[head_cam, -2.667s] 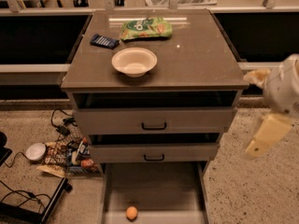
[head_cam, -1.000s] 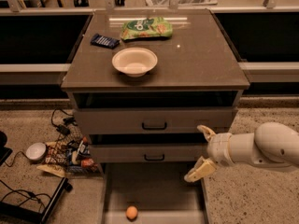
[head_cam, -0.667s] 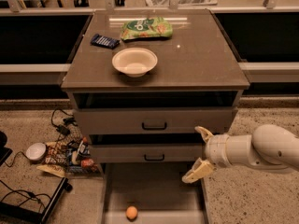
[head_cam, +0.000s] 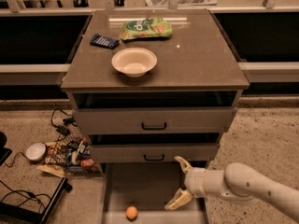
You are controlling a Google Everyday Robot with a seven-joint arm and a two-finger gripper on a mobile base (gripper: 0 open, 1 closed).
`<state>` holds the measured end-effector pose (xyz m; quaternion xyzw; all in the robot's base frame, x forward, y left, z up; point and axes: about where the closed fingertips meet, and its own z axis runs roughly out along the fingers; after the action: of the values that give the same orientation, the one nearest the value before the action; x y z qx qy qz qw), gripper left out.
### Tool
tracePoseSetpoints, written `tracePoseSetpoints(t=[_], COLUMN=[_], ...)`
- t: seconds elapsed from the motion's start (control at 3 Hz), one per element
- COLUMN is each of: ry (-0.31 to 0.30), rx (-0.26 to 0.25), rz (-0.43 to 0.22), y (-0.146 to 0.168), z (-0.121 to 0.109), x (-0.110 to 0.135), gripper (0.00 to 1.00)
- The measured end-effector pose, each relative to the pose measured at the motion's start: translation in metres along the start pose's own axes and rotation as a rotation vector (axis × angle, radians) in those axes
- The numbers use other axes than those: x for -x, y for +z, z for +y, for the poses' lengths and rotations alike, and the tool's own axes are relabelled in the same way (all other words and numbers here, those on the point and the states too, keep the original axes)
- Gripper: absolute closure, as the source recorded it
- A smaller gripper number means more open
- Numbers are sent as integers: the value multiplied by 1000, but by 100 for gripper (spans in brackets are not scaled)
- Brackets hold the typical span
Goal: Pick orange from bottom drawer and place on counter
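The hand (head_cam: 180, 183) is open over the bottom drawer (head_cam: 145, 181). The orange (head_cam: 131, 212) sits at its 8 o'clock, so I'd have to move that way to straddle it.

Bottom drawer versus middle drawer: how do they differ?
The bottom drawer is pulled far out, floor showing; the middle drawer shows only its front. The bottom drawer holds an orange; the middle drawer's inside is hidden. The middle drawer shows a black handle, the bottom drawer none. Both are grey. The gripper, jaws open, is over the bottom drawer's right side.
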<state>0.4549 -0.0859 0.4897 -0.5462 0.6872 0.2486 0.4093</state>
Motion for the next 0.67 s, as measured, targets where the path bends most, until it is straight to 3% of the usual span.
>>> tracePoseSetpoints(t=[0.33,0.67], ry=[7,74], rx=[49,111], rz=[-54,-78], y=[54,113], z=[18,42], x=[-40,-85], gripper=[0,0])
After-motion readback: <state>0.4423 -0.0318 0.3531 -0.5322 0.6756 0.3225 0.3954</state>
